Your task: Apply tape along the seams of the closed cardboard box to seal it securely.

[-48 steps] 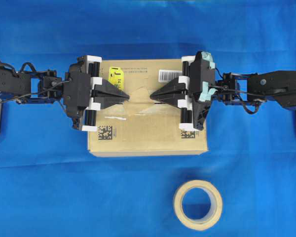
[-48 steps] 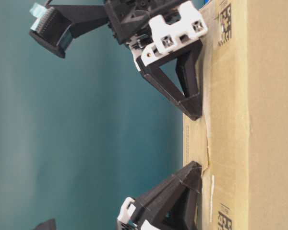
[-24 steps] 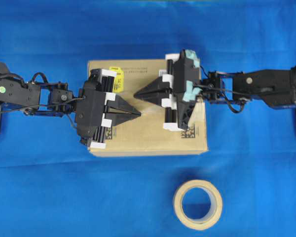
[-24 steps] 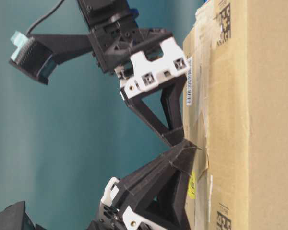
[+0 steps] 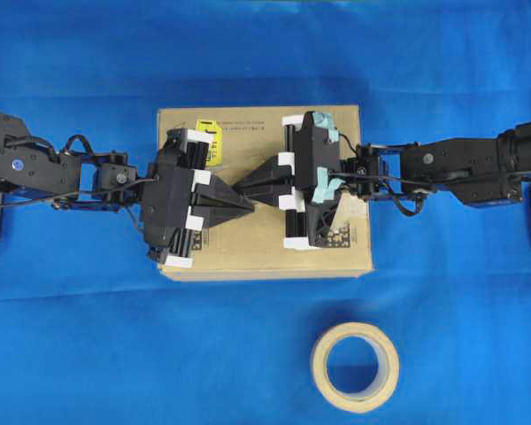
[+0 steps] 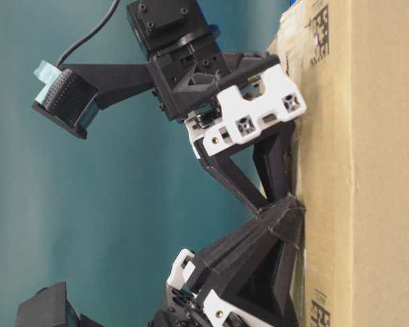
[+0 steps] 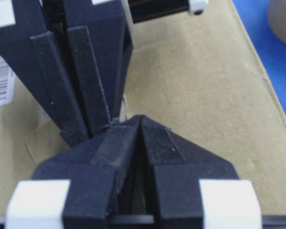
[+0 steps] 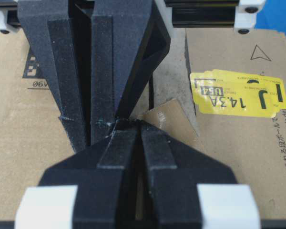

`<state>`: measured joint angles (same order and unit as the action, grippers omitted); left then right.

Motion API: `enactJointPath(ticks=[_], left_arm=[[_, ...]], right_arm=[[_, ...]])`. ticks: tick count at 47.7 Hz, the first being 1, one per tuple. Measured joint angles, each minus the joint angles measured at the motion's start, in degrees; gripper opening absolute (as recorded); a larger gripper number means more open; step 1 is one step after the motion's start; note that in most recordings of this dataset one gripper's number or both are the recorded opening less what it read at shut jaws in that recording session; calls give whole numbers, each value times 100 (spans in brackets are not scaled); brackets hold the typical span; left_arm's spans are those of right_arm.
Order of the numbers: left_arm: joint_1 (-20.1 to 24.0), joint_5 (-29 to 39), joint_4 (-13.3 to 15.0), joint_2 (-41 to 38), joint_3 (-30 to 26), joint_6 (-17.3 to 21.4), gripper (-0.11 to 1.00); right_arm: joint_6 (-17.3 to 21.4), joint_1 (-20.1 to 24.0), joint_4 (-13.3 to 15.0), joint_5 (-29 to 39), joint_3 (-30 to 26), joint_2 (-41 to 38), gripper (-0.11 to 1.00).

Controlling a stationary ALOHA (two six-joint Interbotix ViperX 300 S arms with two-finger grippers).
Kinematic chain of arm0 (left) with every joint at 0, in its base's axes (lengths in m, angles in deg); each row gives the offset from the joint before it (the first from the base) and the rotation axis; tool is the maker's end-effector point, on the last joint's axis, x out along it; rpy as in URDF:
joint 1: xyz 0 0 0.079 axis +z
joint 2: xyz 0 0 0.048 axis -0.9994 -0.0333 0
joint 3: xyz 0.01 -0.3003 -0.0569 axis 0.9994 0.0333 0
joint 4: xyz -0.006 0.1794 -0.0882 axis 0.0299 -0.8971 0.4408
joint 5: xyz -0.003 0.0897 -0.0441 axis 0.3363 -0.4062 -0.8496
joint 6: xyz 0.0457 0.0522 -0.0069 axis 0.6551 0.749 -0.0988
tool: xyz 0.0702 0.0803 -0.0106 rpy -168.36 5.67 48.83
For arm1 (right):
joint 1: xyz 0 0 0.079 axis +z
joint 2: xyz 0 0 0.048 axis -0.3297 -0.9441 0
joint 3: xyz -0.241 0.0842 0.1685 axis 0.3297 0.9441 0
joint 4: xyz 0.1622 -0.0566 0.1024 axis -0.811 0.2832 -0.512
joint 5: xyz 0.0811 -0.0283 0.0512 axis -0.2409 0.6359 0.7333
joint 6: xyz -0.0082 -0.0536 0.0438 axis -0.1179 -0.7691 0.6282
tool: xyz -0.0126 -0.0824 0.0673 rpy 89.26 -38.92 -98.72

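Note:
The brown cardboard box (image 5: 265,252) lies in the middle of the blue cloth, its yellow sticker (image 5: 209,142) at the back left. Both grippers are shut, and their tips rest on the box top, side by side at its middle. My left gripper (image 5: 248,205) points right and my right gripper (image 5: 241,188) points left, just behind it. In the right wrist view a tan piece of tape (image 8: 169,119) lies on the box beside my right gripper (image 8: 129,125), over the seam (image 8: 151,93). Nothing shows between either pair of jaws. My left gripper (image 7: 140,118) touches the right one's fingers (image 7: 81,95).
A beige tape roll (image 5: 355,367) lies flat on the blue cloth (image 5: 71,336) in front of the box, right of centre. Both arms reach in from the sides at box height. The right wrist hides the barcode label from overhead.
The two grippers stood apart on the seam, tips facing. Since then the left slid right and the right slid left, so the tips now overlap at the box's middle. Both stayed shut.

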<state>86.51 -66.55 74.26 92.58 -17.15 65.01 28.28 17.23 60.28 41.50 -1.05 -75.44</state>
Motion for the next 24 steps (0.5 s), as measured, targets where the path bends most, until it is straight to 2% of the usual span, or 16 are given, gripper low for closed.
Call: enactJointPath(ticks=[24], left_arm=[[299, -176, 9, 149, 492, -70, 0]], right_arm=[[53, 0, -62, 35, 97, -9, 0]])
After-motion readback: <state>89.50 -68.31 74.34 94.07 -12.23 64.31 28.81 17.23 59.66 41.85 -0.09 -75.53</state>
